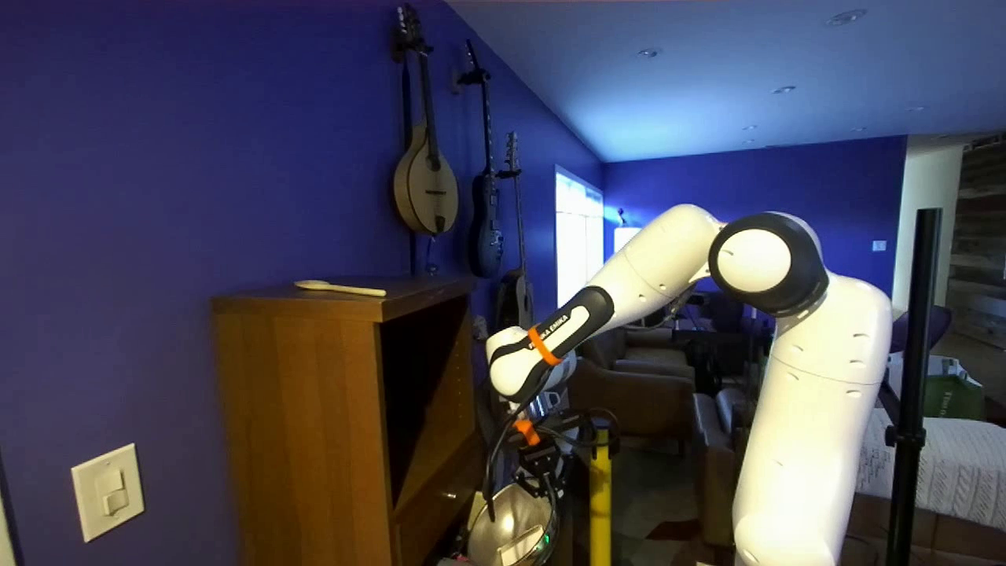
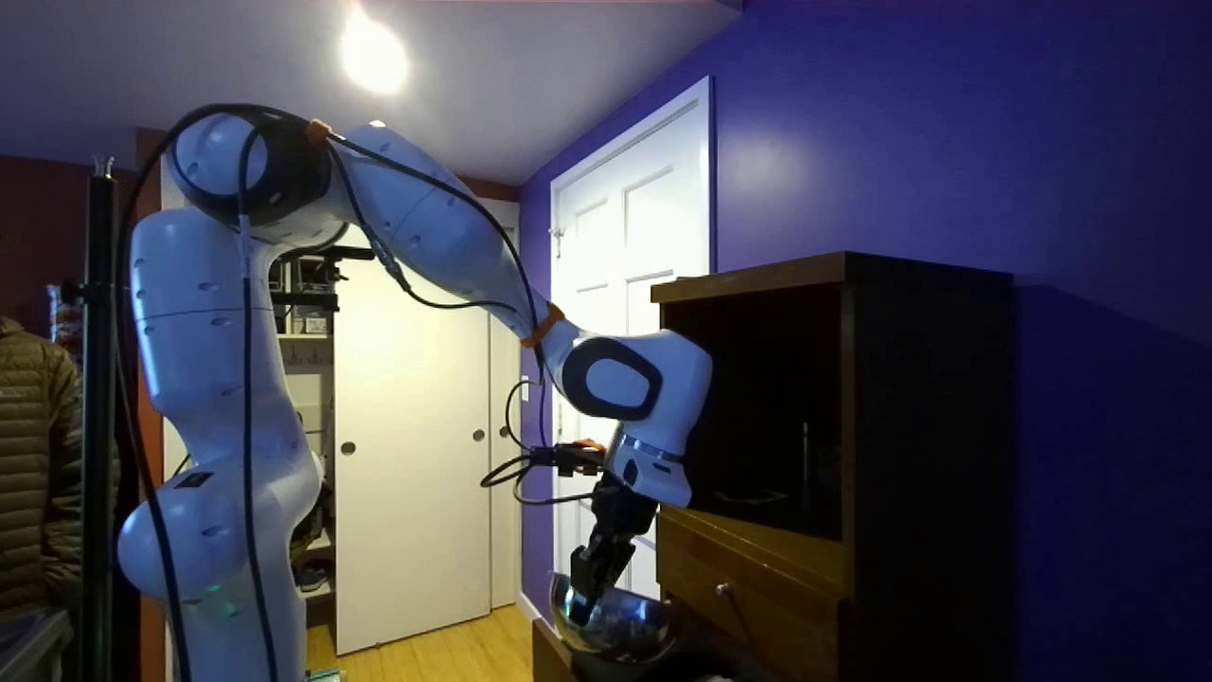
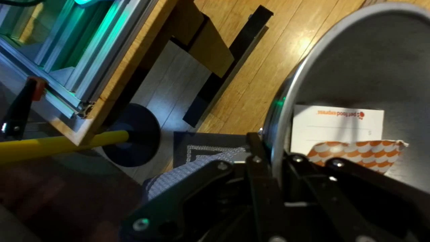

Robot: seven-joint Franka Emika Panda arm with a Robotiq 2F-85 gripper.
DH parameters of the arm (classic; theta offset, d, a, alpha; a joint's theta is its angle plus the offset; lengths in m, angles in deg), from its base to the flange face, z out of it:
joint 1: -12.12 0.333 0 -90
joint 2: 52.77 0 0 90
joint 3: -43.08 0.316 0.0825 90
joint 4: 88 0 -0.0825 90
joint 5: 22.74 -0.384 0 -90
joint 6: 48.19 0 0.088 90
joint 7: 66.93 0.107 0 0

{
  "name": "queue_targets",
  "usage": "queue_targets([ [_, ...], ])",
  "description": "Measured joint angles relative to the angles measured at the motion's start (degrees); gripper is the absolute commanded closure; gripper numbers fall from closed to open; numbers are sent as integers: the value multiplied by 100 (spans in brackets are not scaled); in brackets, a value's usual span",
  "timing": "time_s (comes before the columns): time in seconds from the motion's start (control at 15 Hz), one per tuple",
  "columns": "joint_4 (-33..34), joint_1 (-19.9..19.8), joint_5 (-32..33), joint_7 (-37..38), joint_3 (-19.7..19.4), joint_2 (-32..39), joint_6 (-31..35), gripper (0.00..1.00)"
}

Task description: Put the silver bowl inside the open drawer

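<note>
White card [image 3: 336,125] inside silver bowl [image 3: 362,67]

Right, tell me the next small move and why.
I'd probably tip the silver bowl gently toward level before any release: it looks tilted, the hand grips only its rim, and the white card and orange-patterned paper inside might slide.
</note>
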Motion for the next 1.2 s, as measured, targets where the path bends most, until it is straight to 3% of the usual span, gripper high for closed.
queue_targets([
  [0.6, 139, 211, -137, 817, -2, 589, 338, 98],
  [1.2, 262, 342, -1308, 1054, -60, 1313, 1452, 98],
])
